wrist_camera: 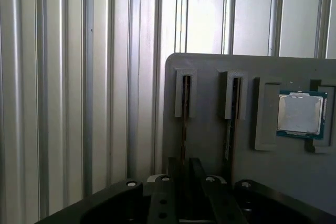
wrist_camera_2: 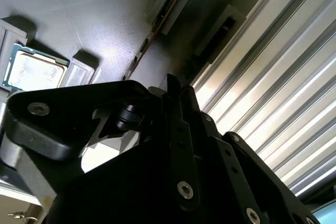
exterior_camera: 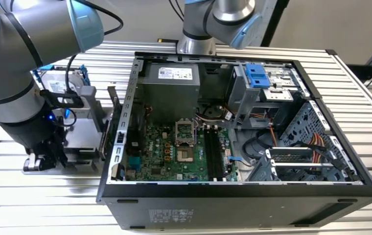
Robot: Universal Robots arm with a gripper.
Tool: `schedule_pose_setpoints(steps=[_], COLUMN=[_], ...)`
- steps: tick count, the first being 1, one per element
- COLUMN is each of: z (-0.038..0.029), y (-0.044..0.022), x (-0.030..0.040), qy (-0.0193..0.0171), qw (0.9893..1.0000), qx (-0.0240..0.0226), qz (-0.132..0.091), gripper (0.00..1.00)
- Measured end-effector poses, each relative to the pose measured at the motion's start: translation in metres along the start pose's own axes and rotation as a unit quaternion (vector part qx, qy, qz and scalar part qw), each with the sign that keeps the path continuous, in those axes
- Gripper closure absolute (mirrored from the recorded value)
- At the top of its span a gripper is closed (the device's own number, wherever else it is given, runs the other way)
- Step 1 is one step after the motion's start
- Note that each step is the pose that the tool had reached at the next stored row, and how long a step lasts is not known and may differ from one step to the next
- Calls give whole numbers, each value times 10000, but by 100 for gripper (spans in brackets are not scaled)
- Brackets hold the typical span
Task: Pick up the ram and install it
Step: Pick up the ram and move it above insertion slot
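Gripper (exterior_camera: 37, 165) sits low at the open case's (exterior_camera: 238, 200) nine o'clock in the exterior view, jaws narrow around the ram (wrist_camera: 185, 106), which stands edge-on in its grey holder (wrist_camera: 207, 80). An off-centre pinch could tilt the stick, jamming it in the slot or letting it slip.

The claw (wrist_camera: 184, 162) hangs over the holder tray (wrist_camera: 210, 64), in line w/ the ram (wrist_camera: 185, 109) on edge in its slot. 2nd stick (wrist_camera: 231, 109) in the next slot beside it, CPU (wrist_camera: 300, 113) in a recess beyond that. PC case (exterior_camera: 238, 193) sits off the claw twd the exterior view's right, on the slatted table (exterior_camera: 42, 205).
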State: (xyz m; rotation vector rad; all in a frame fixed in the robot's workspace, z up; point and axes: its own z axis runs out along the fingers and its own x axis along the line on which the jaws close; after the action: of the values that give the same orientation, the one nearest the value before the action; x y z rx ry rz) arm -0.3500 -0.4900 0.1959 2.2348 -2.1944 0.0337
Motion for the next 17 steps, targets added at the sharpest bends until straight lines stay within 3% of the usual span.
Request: schedule_pose_setpoints(steps=[17], z=[6], y=[0], x=[0], qy=[0], qw=[10000], qx=[0], qz=[-2], gripper=[100])
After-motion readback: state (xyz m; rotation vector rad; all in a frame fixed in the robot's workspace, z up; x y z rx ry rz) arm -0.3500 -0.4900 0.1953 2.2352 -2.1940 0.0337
